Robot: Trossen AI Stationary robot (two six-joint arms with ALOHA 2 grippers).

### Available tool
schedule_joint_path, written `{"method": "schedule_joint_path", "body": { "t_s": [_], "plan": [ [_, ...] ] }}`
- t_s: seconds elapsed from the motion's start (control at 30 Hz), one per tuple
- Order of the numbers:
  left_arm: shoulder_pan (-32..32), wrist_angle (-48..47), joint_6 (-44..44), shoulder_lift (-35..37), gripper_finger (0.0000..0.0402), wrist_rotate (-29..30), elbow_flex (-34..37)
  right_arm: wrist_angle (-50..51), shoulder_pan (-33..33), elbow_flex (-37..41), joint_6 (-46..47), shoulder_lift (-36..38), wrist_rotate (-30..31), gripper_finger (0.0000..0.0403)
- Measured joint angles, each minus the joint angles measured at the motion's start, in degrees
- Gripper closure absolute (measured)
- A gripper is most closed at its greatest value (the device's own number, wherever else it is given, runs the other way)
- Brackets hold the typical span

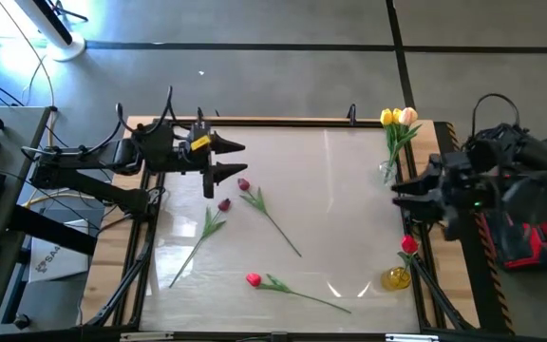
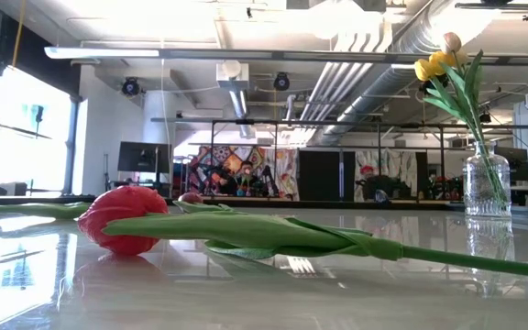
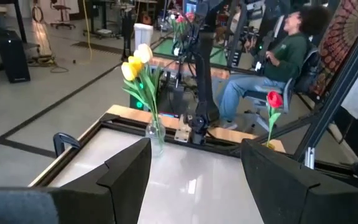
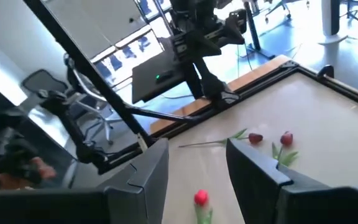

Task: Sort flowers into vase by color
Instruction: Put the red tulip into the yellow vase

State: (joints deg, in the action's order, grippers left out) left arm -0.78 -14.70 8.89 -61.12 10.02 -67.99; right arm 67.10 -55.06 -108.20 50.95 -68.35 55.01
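Three flowers lie flat on the white table: a red-pink one, a dark maroon one and a red one, which also shows close up in the low view. A clear glass vase at the far right holds two yellow tulips and a peach tulip. A small yellow vase at the near right holds a red tulip. My left gripper hovers open above the table's far left. My right gripper hangs open, raised between the two vases, with nothing in it.
A wooden rim frames the table, with a black clamp on the far edge. Beyond the table's right edge a person sits on a chair. The middle of the table has a flower's stem across it.
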Motion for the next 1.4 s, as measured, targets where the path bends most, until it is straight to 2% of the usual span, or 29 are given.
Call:
{"method": "schedule_joint_path", "body": {
  "t_s": [0.13,0.37,0.53,0.67,0.77,0.97,1.23,1.4],
  "plan": [
    [0.00,-0.05,0.45,-0.02,0.0165,0.00,0.00,-4.24,7.53,0.02,-4.99,-3.05,-4.43,0.0254],
    [0.00,2.35,4.50,-0.02,0.0165,0.01,0.00,-5.68,20.33,0.07,-9.44,-9.96,-5.15,0.0254],
    [0.00,1.75,4.55,-0.02,0.0165,-1.57,0.00,-5.65,29.40,0.07,-10.92,-14.82,-18.63,0.0254],
    [-0.03,1.61,4.55,-0.04,0.0165,-5.12,0.00,-6.44,34.41,0.07,-12.09,-18.38,-23.86,0.0254],
    [-0.02,0.12,4.55,-0.04,0.0165,-5.87,0.00,-8.58,36.85,0.07,-13.59,-21.32,-27.44,0.0254],
    [-0.04,-7.76,4.50,-0.04,0.0165,-12.65,0.00,-11.22,39.75,0.07,-13.95,-26.75,-33.23,0.0254],
    [-0.02,-17.04,4.02,-0.04,0.0165,-12.94,0.00,-11.75,40.86,0.07,-14.15,-31.47,-37.17,0.0254],
    [-0.02,-20.83,4.74,-0.04,0.0165,-12.44,0.00,-3.93,40.84,0.07,-14.92,-35.95,-36.85,0.0254]
  ]
}}
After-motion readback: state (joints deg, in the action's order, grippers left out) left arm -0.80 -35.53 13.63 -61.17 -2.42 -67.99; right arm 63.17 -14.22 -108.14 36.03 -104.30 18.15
